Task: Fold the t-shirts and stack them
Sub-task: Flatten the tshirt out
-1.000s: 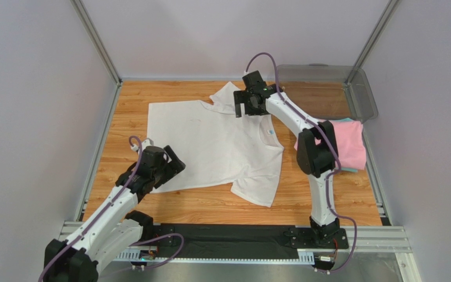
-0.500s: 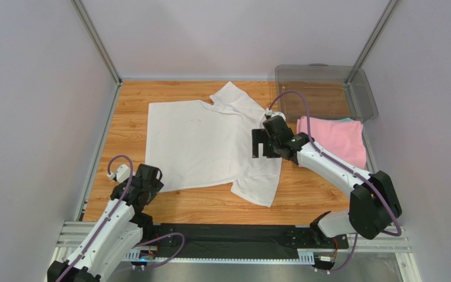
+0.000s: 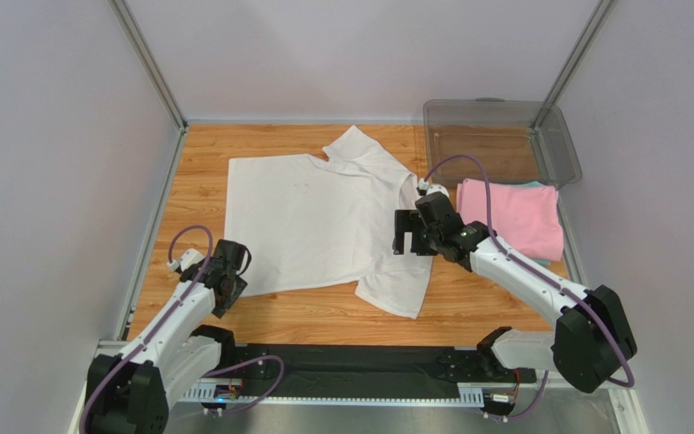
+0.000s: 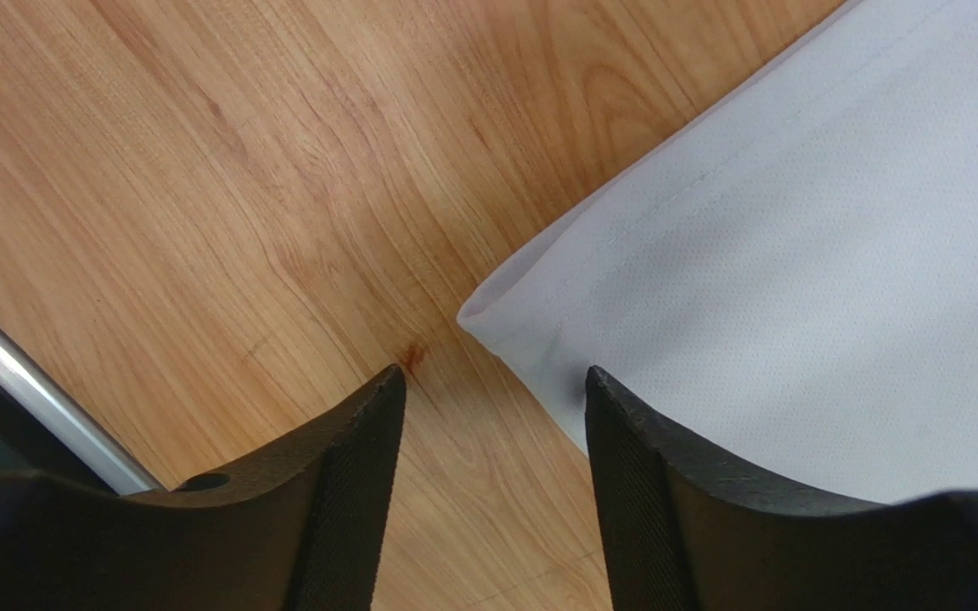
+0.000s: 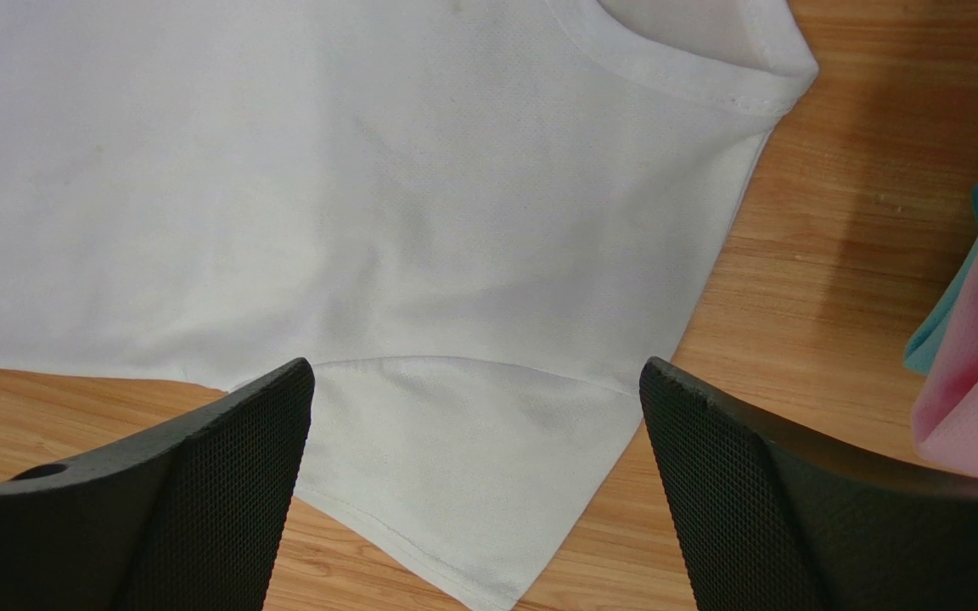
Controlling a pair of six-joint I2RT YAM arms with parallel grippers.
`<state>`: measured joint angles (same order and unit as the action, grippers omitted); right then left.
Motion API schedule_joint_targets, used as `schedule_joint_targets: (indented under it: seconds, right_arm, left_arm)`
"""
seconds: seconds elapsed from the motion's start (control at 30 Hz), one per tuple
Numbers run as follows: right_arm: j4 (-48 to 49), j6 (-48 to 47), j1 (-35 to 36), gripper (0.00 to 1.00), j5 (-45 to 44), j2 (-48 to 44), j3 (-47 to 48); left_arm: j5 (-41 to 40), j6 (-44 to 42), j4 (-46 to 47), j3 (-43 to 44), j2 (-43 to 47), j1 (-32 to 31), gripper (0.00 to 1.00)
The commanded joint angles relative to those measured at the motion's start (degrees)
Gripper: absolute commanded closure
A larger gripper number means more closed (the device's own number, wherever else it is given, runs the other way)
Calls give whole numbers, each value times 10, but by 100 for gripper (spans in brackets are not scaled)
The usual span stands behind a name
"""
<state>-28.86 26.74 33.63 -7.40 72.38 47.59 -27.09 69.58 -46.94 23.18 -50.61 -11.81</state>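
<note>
Clear bin (image 3: 561,145) upper right, wood seen thru it. Just below, outside: pink tee (image 3: 523,217) on teal tee (image 5: 953,312). L gripper (image 4: 492,382) half-wide by white tee (image 3: 314,217) corner; R gripper (image 5: 475,369) wide.

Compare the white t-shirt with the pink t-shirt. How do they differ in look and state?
The white t-shirt is spread open, sleeves showing; the pink t-shirt is folded into a rectangle. The white t-shirt lies in the middle of the table; the pink t-shirt sits at the right, atop a teal garment. Both lie flat.
</note>
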Motion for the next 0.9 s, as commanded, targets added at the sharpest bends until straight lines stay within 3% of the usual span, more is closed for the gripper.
schedule_joint_targets:
  seconds: [0.0, 0.27, 0.47, 0.67, 0.87]
  right_arm:
    - [26, 2, 2, 0, -2, -21, -4]
    - [25, 5, 1, 0, -4, -20, -8]
    - [28, 10, 4, 0, 4, -29, -22]
    - [10, -22, 75, 0, -2, -66, -46]
    - [-76, -4, 194, 0, -2, -58, -69]
  left_arm:
    - [9, 33, 38, 11, -40, 7, 40]
    - [19, 43, 61, 17, -108, 13, 62]
    - [17, 43, 59, 10, -87, 14, 100]
    - [6, 21, 55, 4, -23, 15, 100]
    - [13, 4, 64, -25, 48, 15, 100]
